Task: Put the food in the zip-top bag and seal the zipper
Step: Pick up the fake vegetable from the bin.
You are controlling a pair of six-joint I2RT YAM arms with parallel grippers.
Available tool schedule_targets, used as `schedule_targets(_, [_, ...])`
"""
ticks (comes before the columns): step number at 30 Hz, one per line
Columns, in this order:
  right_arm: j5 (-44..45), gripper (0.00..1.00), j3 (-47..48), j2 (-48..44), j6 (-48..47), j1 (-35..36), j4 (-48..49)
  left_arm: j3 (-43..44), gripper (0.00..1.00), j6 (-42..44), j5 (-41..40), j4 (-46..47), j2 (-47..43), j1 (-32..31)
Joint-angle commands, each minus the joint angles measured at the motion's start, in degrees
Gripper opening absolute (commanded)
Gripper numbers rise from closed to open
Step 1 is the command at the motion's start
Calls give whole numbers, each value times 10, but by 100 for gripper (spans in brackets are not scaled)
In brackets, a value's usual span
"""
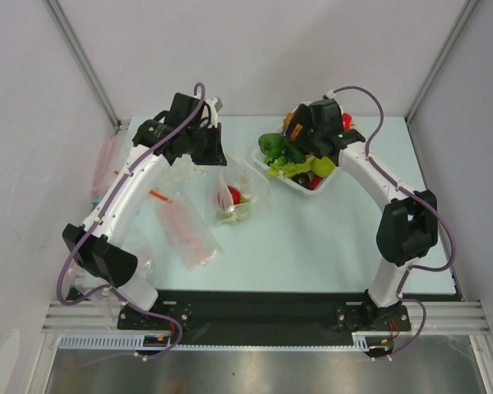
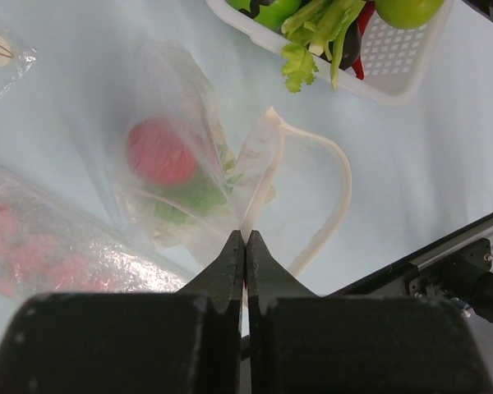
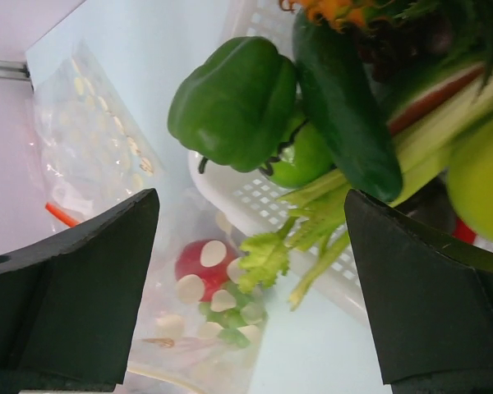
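A clear, crinkly zip-top bag (image 1: pixel 240 193) is showing a round red piece, and a light green piece (image 2: pixel 193 197), through its film. In the white lattice-patterned tray (image 3: pixel 242 199), a glossy green bell pepper (image 3: pixel 234 103) is gleaming alongside a dark green cucumber (image 3: pixel 345 107), pale green celery (image 3: pixel 263 258) and a lime-green round fruit (image 3: pixel 481 185). A flat packet (image 1: pixel 189 234) is showing pink-red blobs; another clear packet (image 3: pixel 99 123) is showing white dots. A thin red-orange strip (image 3: pixel 63 215) is standing out against the pale blue table (image 1: pixel 312 238).
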Motion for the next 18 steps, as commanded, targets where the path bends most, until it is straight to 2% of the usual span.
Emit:
schedule_targets(1, [29,100,63,26,44,23,9,20,0,15,-16,4,-7,5])
schedule_targets(13, [53,100,122,111,224,36,-6,8,0,6,-14,23,-20,5])
schedule_targets(18, [65,100,145,139,264,41,-1,2,0,6,-12,29,-24,5])
